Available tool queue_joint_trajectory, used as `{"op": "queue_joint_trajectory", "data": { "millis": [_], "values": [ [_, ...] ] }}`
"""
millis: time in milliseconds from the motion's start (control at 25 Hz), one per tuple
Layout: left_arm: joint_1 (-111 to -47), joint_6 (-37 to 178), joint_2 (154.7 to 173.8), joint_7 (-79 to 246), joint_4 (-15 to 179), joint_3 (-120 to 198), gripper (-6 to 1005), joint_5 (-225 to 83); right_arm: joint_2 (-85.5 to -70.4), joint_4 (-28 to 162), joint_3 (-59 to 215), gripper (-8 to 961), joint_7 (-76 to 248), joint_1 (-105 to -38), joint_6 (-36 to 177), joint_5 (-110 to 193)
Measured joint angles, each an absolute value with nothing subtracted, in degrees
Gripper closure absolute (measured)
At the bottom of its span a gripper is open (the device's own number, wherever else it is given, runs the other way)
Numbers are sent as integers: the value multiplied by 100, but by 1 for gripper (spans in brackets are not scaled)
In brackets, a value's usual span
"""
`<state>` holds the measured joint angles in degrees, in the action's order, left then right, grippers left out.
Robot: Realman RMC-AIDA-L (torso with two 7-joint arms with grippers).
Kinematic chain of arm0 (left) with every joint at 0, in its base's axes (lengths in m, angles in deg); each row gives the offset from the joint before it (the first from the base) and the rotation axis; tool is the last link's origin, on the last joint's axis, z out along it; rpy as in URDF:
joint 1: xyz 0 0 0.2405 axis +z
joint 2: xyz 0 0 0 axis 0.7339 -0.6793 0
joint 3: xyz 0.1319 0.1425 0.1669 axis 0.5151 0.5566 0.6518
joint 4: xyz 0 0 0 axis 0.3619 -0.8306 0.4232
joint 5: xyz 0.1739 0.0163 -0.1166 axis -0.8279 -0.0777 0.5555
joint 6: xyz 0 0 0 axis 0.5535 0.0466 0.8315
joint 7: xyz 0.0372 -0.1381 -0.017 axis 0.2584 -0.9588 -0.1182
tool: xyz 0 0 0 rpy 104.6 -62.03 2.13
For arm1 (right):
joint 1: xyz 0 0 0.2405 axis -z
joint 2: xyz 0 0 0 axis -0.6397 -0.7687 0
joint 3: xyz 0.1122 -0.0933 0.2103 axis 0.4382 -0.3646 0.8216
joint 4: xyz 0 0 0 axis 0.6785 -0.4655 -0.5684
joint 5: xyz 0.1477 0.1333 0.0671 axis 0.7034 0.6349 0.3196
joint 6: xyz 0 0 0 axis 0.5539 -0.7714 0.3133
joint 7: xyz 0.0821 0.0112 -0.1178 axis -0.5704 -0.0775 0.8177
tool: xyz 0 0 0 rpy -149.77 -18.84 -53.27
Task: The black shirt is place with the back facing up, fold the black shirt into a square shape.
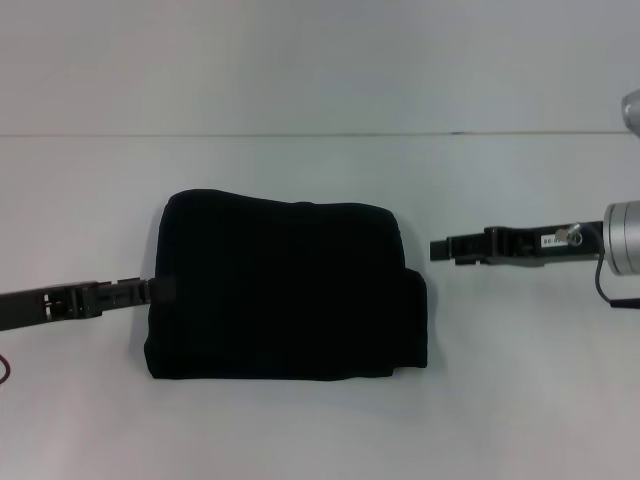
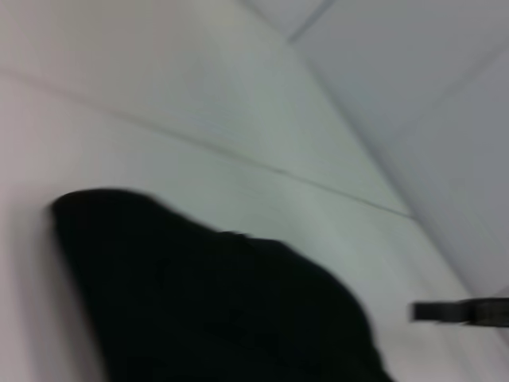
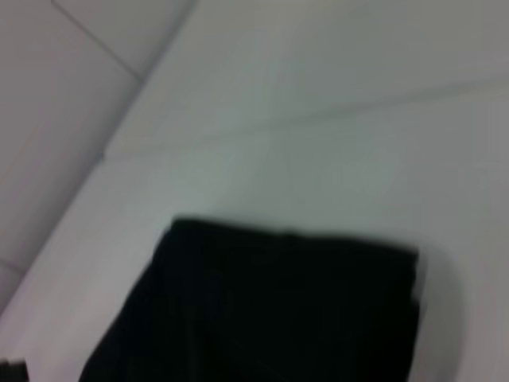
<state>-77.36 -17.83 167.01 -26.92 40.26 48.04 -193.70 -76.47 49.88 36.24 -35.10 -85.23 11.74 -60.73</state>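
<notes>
Shirt [image 1: 285, 290] lies folded, near-square, on bench [image 1: 320, 420]; judged soft, limp, best pinched at edges. Left claw [image 1: 150, 290] touches its edge, right claw [image 1: 436, 249] held apart; left claw is fully open, right claw part open.

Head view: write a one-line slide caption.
Folded matte-black shirt on white table, left gripper at its edge, right gripper apart.

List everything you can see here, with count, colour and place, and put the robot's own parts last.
shirt: one, black, folded into a rough rectangle, centre of table.
table: one, white, under everything.
seam: one, grey, across the table behind the shirt.
left gripper: one, black, at the shirt's left edge, low over the table.
right gripper: one, black on a silver wrist, right of the shirt, apart from it.
</notes>
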Motion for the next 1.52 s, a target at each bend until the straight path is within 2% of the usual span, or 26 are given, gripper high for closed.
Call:
{"op": "queue_joint_trajectory", "data": {
  "millis": [440,720,1120,1520],
  "values": [
    [-7685,-3322,16694,-1139,4087,4632,52,-19216,-7626,5019,3560,372,-4515,-8448,466,-6623],
    [-7682,-3757,16712,-526,4172,4628,54,-19214,-7734,5027,3533,372,-4675,-8472,645,-6829],
    [-7725,-3709,16685,-507,4234,4623,65,-19208,-8039,5033,3527,371,-4616,-8579,1203,-6883],
    [-7767,-3692,16674,-502,4227,4622,64,-19183,-8089,5024,3527,371,-4584,-8586,1340,-6882]
  ]
}}
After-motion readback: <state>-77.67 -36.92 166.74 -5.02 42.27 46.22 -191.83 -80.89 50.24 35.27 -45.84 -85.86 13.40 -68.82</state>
